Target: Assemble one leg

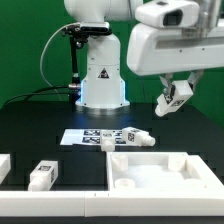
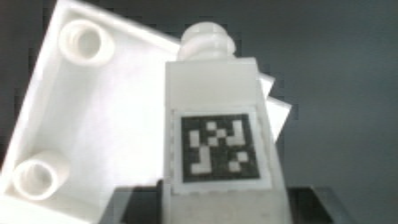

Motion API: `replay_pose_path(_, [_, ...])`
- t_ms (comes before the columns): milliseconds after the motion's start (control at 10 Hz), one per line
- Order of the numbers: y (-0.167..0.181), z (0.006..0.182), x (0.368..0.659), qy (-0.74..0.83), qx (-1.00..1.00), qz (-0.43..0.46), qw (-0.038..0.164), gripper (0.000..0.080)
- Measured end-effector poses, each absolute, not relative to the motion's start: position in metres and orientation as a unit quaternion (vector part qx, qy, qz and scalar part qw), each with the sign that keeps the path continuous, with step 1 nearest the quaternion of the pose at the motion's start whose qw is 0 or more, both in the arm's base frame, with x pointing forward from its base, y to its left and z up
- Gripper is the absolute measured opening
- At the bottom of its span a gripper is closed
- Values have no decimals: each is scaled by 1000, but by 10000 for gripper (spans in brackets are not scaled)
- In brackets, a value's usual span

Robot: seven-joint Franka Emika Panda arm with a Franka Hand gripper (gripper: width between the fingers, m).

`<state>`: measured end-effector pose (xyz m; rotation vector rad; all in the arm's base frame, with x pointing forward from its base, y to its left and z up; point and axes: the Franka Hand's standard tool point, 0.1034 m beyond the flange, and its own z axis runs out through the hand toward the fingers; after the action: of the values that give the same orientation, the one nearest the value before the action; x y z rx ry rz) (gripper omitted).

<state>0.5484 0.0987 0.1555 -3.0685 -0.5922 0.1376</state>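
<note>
My gripper (image 1: 176, 92) is shut on a leg (image 1: 170, 101), a chunky white block with a black-and-white tag, and holds it tilted in the air above the table at the exterior view's right. In the wrist view the leg (image 2: 217, 110) fills the middle, its tag facing the camera and its rounded peg end pointing away from my gripper (image 2: 217, 202). Dark fingers (image 2: 143, 206) show on both sides of it. Below it lies the large white panel (image 2: 89, 95) with a raised rim and round holes. The panel (image 1: 182, 161) lies at the front of the table.
The marker board (image 1: 88, 136) lies mid-table in front of the robot base (image 1: 100, 75). Another leg (image 1: 135, 138) lies at its end. Two more white legs (image 1: 42, 177) (image 1: 3, 166) lie at the front on the exterior view's left.
</note>
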Motion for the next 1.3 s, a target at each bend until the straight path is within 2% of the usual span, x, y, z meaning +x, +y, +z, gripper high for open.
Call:
replay_pose_path(300, [92,153,563,-194,-979,-58,9,285])
replay_pose_path(400, [83,151,576,-190,-978,-82,29,285])
replay_pose_path(500, [66,159,605,-172,-971,-161,37,285])
replay_pose_path(600, [61,167,617,-145,-969,-199,37,285])
replay_pose_path(700, [54,174,626,-135,-961,-241,21,285])
replay_pose_path(800, [43,171,624,-153,-951,-270,-8,285])
replay_pose_path(1000, [31,167,622,-141,-945,-295,-25,285])
replay_pose_path(1300, [46,158,631,-127,-949,-289,-2,285])
